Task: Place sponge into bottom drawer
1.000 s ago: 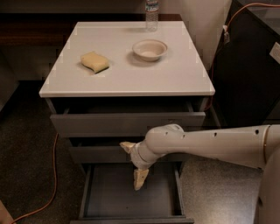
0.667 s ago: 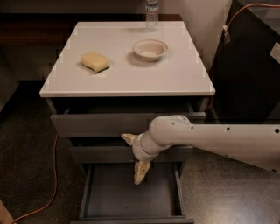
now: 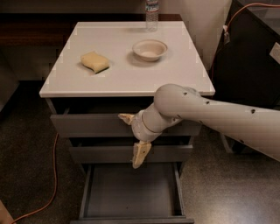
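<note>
The pale-yellow sponge (image 3: 94,61) lies on the white cabinet top (image 3: 127,76), left of centre. The bottom drawer (image 3: 131,192) is pulled out, and its shallow grey tray shows nothing inside. My gripper (image 3: 134,136) hangs in front of the upper two grey drawers, above the open bottom drawer. Its cream fingers (image 3: 141,154) are spread apart and hold nothing. It is well below and to the right of the sponge.
A white round bowl (image 3: 150,49) sits on the cabinet top to the right of the sponge. A clear water bottle (image 3: 151,8) stands at the back edge. An orange cable (image 3: 51,175) runs across the floor on the left. A dark cabinet (image 3: 249,52) stands to the right.
My arm has risen. The gripper has moved up from the open bottom drawer to the level of the upper drawers. The sponge has not moved.
</note>
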Available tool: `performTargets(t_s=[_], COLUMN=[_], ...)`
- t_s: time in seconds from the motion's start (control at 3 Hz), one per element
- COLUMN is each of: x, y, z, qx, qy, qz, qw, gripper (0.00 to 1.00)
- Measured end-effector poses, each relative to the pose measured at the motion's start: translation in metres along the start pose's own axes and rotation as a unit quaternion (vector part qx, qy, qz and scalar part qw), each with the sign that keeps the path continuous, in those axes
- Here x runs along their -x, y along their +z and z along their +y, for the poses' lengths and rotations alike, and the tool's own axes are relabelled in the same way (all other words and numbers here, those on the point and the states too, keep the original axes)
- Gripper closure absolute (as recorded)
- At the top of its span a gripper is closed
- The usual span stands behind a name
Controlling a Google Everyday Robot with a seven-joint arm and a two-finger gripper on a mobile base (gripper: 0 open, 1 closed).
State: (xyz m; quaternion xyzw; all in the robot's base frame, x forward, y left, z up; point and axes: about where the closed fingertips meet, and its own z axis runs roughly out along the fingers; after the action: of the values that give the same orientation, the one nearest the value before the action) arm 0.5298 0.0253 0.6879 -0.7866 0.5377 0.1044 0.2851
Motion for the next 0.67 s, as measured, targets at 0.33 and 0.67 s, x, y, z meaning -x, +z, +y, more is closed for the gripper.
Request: performTargets(t_s=[0.33,0.67], x=[0.024,0.056], y=[-0.025,-0.062], z=[-0.010,-0.017], qx=[0.019,0.038], qy=[-0.007,-0.031], qz=[-0.029,-0.028], qw=[0.9994,0.9984], gripper=[0.00,0.00])
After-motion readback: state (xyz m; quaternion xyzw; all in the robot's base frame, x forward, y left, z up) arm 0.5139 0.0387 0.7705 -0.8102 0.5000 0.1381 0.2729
